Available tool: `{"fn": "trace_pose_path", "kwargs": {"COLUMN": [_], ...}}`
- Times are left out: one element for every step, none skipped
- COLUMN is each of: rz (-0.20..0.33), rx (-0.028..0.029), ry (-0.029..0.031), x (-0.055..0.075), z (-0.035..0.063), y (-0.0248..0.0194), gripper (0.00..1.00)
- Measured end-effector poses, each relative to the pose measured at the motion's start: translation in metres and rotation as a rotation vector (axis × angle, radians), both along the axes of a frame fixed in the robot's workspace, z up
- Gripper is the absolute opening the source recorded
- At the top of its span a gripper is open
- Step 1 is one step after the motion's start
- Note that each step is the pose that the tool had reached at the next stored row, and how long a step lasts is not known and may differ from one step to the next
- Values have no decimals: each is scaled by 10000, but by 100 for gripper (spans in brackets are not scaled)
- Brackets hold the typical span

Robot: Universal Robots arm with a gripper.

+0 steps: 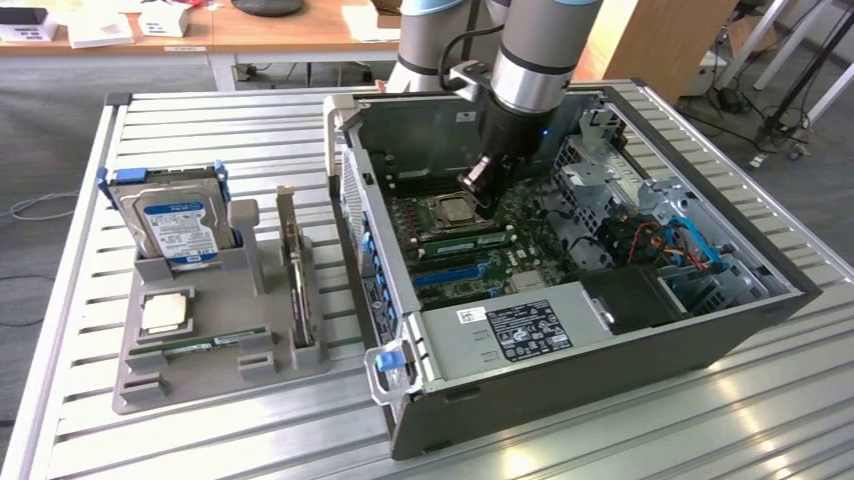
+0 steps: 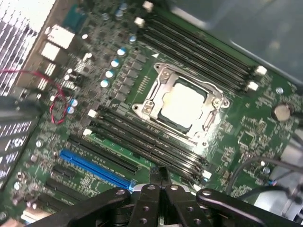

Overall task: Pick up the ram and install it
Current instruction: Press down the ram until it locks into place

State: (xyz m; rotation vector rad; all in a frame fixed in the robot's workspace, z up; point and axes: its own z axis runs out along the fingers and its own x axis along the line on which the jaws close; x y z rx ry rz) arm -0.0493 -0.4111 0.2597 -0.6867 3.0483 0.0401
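The tool's (image 1: 483, 180) tips are visible below the arm (exterior view); the ram (image 1: 214, 345) is too small for detail.

Arm (image 1: 541, 45): thick grey cylindrical tubes, two side by side; light blue joint cap at the top.
Wrist: black cylindrical section below the grey tube; small blue light on its side.
Cable (image 1: 461, 45): black, looping beside the tube to a grey bracket.
Gripper (image 1: 483, 178): black, narrowing downward.
Fingers (image 2: 163, 177): black, flat, narrow.
Finger links: black bars with round screws or pins; silver part behind them.
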Motion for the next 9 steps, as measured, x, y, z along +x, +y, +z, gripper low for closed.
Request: {"fn": "trace_pose_path", "kwargs": {"rz": [-179,-359,-539,-720,-899,-1095,-1275,-1454,-1634], "rx": [0,0,0,0,0,0,0,0,0], "ry": [0,0,0,0,0,0,0,0,0], "x": [0,0,0,0,0,0,0,0,0], "z": [0,-1,-1,-1,-2,-2,-3,-3,-3], "y": [0,0,0,0,0,0,0,0,0], "gripper": [11,11,11,11,11,11,11,11,11]}}
